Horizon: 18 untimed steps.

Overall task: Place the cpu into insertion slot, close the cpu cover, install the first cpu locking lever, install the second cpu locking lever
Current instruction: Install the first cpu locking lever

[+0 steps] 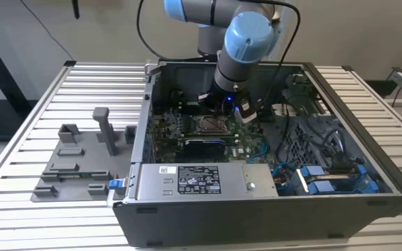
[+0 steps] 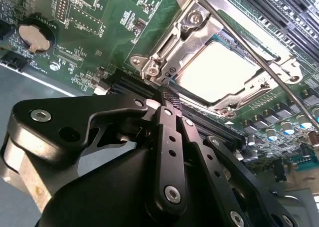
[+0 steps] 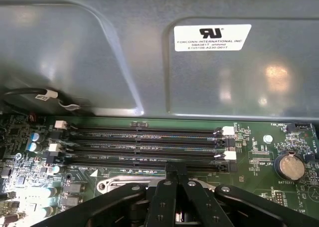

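Observation:
The cpu point(image 2: 214, 70) lies in the insertion slot point(image 1: 211, 124) with its silvery top facing up. The cpu cover point(image 2: 172, 47) is down around it, its window framing the chip. A thin metal locking lever point(image 2: 259, 65) runs diagonally across one side of the cover; I cannot tell whether it is latched. My gripper point(image 2: 169, 95) is shut with nothing between its fingers. Its tip hovers just off a corner of the socket, over the black slot beside it. In the exterior view the gripper point(image 1: 225, 107) hangs inside the case, just behind the socket.
Long memory slots point(image 3: 144, 142) run along the board below the grey case wall point(image 3: 149, 62). A coin battery point(image 3: 290, 167) sits beside them. The power supply point(image 1: 201, 180) fills the case front and blue cables point(image 1: 313, 175) lie on the exterior view's right. A grey fixture point(image 1: 82, 157) stands outside the case.

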Each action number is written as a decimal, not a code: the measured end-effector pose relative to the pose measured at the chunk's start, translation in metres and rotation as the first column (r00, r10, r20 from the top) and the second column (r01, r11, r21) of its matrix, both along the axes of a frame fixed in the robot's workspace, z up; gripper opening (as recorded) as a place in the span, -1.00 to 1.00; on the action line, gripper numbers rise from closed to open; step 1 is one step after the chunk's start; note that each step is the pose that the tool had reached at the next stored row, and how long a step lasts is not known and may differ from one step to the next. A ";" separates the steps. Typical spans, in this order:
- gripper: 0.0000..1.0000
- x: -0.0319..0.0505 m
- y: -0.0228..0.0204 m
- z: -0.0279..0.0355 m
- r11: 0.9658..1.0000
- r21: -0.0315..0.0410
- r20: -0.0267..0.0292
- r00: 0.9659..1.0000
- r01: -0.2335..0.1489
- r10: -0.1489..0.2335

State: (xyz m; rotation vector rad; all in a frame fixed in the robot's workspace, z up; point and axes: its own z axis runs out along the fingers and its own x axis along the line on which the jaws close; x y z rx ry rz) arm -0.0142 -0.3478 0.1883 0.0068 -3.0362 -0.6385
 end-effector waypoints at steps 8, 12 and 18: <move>-0.79 0.0005 -0.0001 -0.0013 1.000 0.009 0.000 1.000 0.000 0.000; -0.79 0.0004 0.0002 -0.0016 0.999 0.040 0.000 1.000 0.000 0.000; -0.79 0.0005 0.0001 0.0079 0.999 0.041 -0.003 1.000 0.000 0.000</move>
